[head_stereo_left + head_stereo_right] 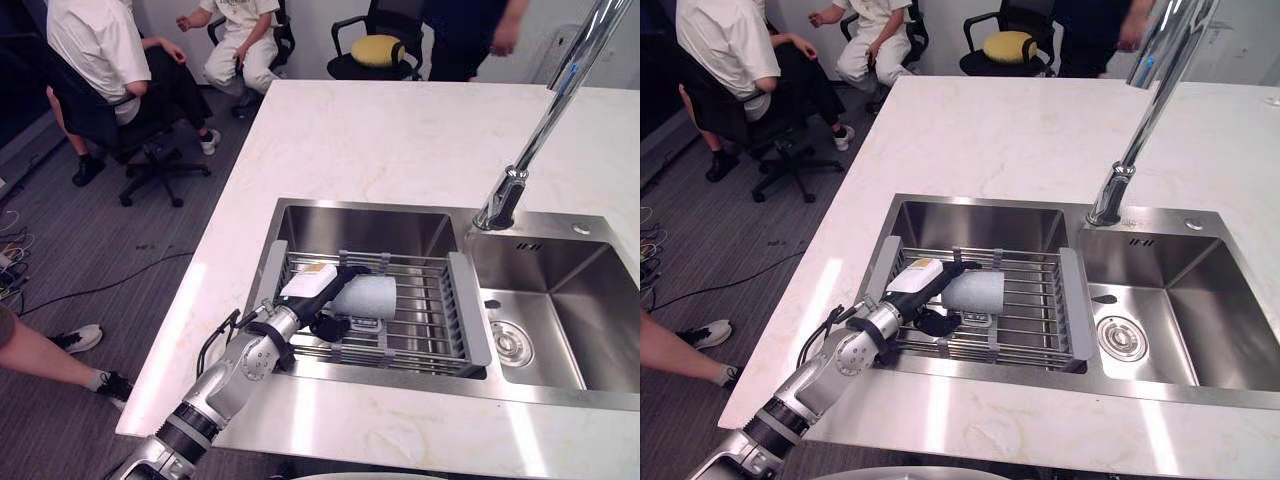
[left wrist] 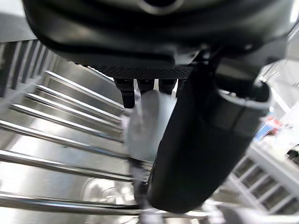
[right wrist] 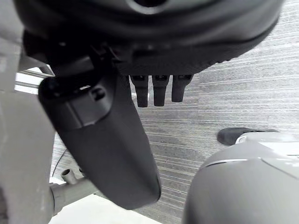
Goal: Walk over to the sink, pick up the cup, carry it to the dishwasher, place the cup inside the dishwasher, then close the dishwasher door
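A pale cup (image 1: 372, 297) lies on its side on the wire rack (image 1: 432, 330) set in the left basin of the steel sink (image 1: 300, 225). My left hand (image 1: 308, 290) reaches in over the counter edge and is at the cup's near end, fingers stretched over its top and the thumb (image 2: 196, 154) low beside it. In the left wrist view the cup (image 2: 145, 126) shows between the straight fingers and the thumb, which are not closed round it. My right hand (image 3: 107, 140) hangs open over grey carpet, holding nothing.
A tall chrome faucet (image 1: 530, 150) rises between the two basins; the right basin (image 1: 560, 310) has a drain. The white marble counter (image 1: 400, 140) surrounds the sink. People sit on office chairs (image 1: 150, 150) beyond the counter's far left, and a person's leg (image 1: 50, 360) is at the left.
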